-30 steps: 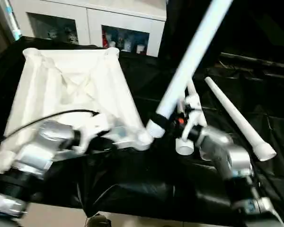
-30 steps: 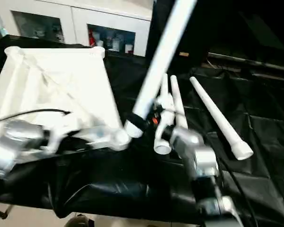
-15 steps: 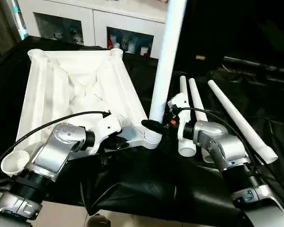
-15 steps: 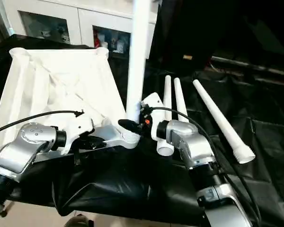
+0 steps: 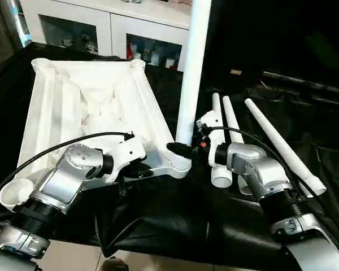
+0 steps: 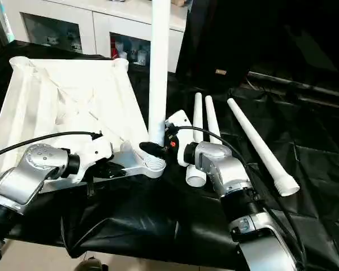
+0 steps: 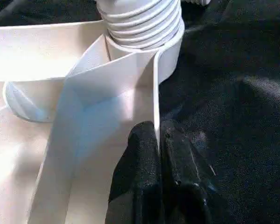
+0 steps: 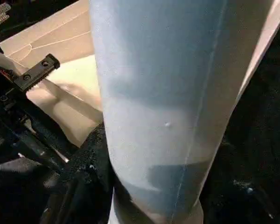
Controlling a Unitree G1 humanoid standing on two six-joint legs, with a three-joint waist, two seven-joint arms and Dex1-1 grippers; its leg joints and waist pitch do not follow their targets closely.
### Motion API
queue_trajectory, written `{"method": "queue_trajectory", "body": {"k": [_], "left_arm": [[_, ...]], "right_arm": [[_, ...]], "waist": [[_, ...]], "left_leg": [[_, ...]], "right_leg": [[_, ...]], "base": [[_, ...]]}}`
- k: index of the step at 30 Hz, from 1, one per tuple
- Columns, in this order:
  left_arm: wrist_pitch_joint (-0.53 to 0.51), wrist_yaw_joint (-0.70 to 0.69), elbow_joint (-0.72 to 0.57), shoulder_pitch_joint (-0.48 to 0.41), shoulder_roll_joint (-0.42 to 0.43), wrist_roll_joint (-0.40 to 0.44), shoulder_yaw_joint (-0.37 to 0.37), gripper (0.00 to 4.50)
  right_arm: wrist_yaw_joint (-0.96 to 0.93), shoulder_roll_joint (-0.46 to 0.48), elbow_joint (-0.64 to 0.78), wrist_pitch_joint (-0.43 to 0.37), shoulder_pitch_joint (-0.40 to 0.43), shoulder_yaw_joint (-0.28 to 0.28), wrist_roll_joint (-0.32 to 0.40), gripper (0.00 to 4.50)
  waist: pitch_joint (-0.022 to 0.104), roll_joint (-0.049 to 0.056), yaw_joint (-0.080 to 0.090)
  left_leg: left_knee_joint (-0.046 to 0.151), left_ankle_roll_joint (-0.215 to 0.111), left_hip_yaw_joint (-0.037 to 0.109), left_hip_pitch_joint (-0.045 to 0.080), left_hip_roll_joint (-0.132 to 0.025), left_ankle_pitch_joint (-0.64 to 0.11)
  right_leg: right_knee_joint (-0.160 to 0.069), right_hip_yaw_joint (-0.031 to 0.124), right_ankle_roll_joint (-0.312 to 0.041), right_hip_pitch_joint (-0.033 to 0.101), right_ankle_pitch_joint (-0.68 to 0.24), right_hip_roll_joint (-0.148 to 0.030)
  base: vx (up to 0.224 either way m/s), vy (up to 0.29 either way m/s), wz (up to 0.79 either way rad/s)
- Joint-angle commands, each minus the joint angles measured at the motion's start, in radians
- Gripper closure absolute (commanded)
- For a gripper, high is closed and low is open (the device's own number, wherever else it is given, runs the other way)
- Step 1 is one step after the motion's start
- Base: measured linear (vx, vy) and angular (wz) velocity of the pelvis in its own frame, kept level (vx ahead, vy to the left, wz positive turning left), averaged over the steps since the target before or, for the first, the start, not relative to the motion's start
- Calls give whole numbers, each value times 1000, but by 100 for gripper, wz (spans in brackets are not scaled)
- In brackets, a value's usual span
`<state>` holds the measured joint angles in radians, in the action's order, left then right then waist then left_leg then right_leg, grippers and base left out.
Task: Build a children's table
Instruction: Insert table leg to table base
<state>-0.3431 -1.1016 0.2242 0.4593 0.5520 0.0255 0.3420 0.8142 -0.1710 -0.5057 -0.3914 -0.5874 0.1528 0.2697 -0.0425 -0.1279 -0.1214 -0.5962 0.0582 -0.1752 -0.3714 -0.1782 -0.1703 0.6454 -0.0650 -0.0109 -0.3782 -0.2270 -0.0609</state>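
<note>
The children's table top (image 5: 85,101) lies upside down on black cloth, ribs up, with round sockets at its corners. One white leg (image 5: 191,68) stands nearly upright, its threaded end (image 7: 142,23) sitting in the near right corner socket (image 5: 181,167). My right gripper (image 5: 183,149) is shut on this leg just above the socket, and a black finger (image 8: 91,172) presses its side. My left gripper (image 7: 157,154) is shut on the thin rim wall of the table top beside that socket. Three more legs (image 5: 231,130) lie side by side to the right.
A white glass-door cabinet (image 5: 101,22) stands behind the work surface. The outermost loose leg (image 5: 282,147) runs diagonally toward the near right. The black cloth (image 5: 175,220) hangs over the front edge, with pale floor below. An empty socket (image 5: 14,195) sits at the near left corner.
The held leg has swung from a steep lean to the right to nearly upright over the corner socket. The camera also shifted. Both grips are unchanged.
</note>
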Motion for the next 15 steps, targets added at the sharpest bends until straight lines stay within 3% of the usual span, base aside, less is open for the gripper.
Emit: {"method": "queue_trajectory", "body": {"k": [1,7,9,12,13,14,15], "left_arm": [[-34,-70,17,-10,16,24,81,450],[-21,-71,49,17,30,59,97,450],[-9,-67,66,30,28,66,96,450],[-3,-62,79,44,25,71,95,450],[-2,-62,82,48,25,71,96,450],[-2,-62,84,51,25,71,97,450],[0,-66,88,56,26,71,100,450]], "right_arm": [[4,-3,-37,3,0,-28,11,257],[6,4,-42,26,37,-56,34,257],[1,11,-45,48,61,-77,45,257],[6,20,-51,73,90,-100,62,257],[9,23,-52,80,99,-107,68,257],[9,26,-53,85,108,-115,75,257],[7,34,-58,100,129,-132,87,257]], "waist": [[41,22,7],[43,29,9],[43,32,6],[39,51,3],[37,45,2],[36,58,1],[38,56,1]], "left_leg": [[90,77,30,27,-65,-333],[90,79,26,28,-65,-318],[90,78,26,28,-64,-328],[94,90,32,33,-65,-379],[93,85,31,34,-66,-388],[95,87,36,34,-66,-406],[95,88,35,36,-67,-416]], "right_leg": [[-103,59,-132,10,-363,-105],[-96,60,-161,13,-261,-101],[-100,61,-157,14,-279,-102],[-104,61,-156,10,-331,-105],[-108,62,-155,8,-345,-105],[-109,62,-156,10,-374,-109],[-112,61,-154,10,-382,-108]], "base": [[0,0,0],[0,0,0],[0,0,0],[0,0,0],[0,0,0],[0,0,0],[0,0,0]]}}
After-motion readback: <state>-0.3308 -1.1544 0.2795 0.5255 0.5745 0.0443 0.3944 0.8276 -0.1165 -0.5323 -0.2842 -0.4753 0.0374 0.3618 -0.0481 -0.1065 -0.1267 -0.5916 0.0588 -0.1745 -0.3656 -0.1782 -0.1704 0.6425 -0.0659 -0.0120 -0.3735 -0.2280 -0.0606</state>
